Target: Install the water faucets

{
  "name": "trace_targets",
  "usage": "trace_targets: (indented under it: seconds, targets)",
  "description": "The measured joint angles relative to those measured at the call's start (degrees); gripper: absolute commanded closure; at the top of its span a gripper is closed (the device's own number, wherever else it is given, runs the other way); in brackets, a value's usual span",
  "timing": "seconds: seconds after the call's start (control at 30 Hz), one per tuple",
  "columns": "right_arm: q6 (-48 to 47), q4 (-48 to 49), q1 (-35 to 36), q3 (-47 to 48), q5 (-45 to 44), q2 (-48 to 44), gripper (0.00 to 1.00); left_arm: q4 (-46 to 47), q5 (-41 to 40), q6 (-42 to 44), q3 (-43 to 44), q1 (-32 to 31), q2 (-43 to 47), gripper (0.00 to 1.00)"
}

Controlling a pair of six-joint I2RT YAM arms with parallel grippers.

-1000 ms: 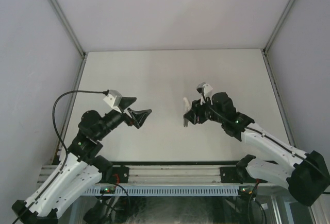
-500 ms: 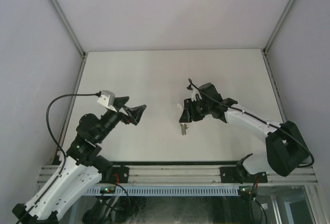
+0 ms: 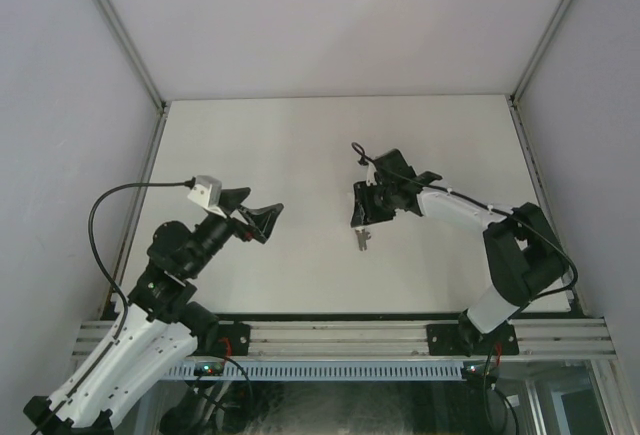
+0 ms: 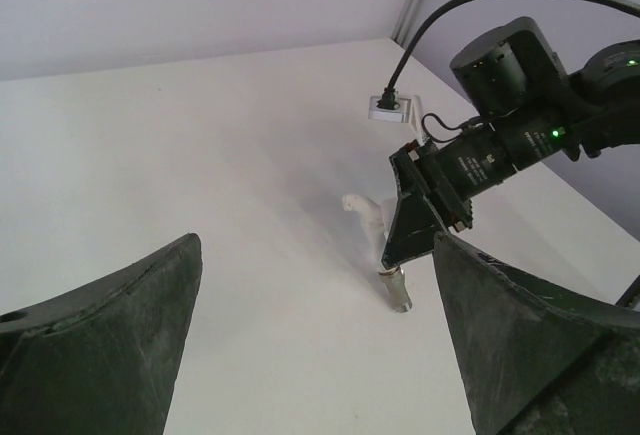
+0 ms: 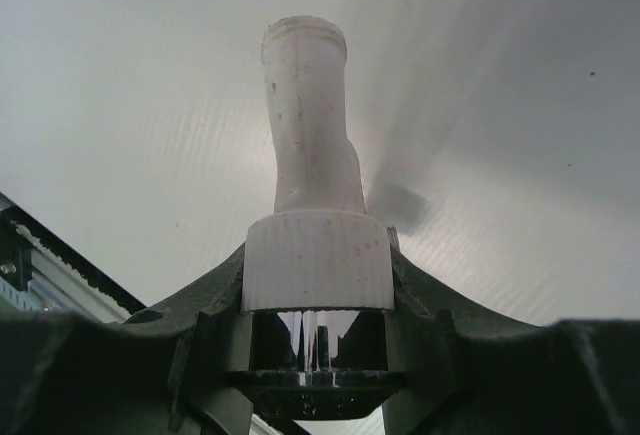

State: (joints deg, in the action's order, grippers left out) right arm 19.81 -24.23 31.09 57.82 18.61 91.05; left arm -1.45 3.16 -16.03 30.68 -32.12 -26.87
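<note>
My right gripper [image 3: 364, 211] is shut on a white bent plastic water faucet [image 5: 305, 125], with its ribbed collar [image 5: 318, 260] clamped between the two dark fingers. In the left wrist view the faucet's white spout [image 4: 362, 207] sticks out to the left of the gripper. Its silvery end [image 4: 398, 290] points down, at or just above the white table [image 3: 300, 145]. In the top view that silvery end [image 3: 361, 241] shows below the right gripper. My left gripper [image 3: 262, 220] hangs open and empty to the left of the faucet, well apart from it, its fingers [image 4: 120, 335] spread wide.
White walls and metal frame posts [image 3: 120, 40] enclose the table on three sides. The aluminium rail [image 3: 340, 335] with the arm bases runs along the near edge. A black cable [image 3: 130, 200] loops off the left arm.
The right arm has swung its elbow in to the left and turned the gripper, carrying the faucet slightly farther and left with its silvery end pointing down. The left gripper has shifted slightly left.
</note>
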Motion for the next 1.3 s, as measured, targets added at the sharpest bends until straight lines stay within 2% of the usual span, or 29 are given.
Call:
trace_targets:
  seconds: [0.17,0.3,0.4,0.73,0.93,1.03,1.13,1.3]
  targets:
    - [-0.92,-1.25,-0.04,2.43,-2.03,2.71,0.70,0.00,-0.11,0.00,0.00,0.00,0.70,0.00]
    - [-1.68,-2.38,-0.42,4.90,-2.84,4.57,0.65,-0.02,-0.46,0.00,0.00,0.00,1.18,0.00]
    - [-2.34,-3.26,-0.94,6.95,-3.50,6.40,0.56,-0.42,-0.57,0.07,0.00,0.00,1.31,0.00]
    - [-4.50,-4.59,-3.28,12.46,0.11,14.53,0.55,-3.26,-1.70,0.31,0.00,0.00,1.81,0.00]
    - [-4.68,-6.45,-3.61,14.40,1.18,17.57,0.40,-6.12,-3.08,0.63,0.00,0.00,3.65,0.00]
    - [-4.81,-7.02,-3.63,14.29,0.63,15.30,0.37,-7.10,-5.44,0.52,0.00,0.00,5.09,0.00]
    - [-4.90,-6.99,-3.69,13.44,-1.66,9.16,0.35,-8.74,-10.34,-0.07,0.07,0.00,5.97,0.00]
    - [-4.87,-3.17,-4.90,7.54,-8.41,-11.82,0.27,-14.23,-20.22,-0.46,0.92,1.40,5.38,0.00]
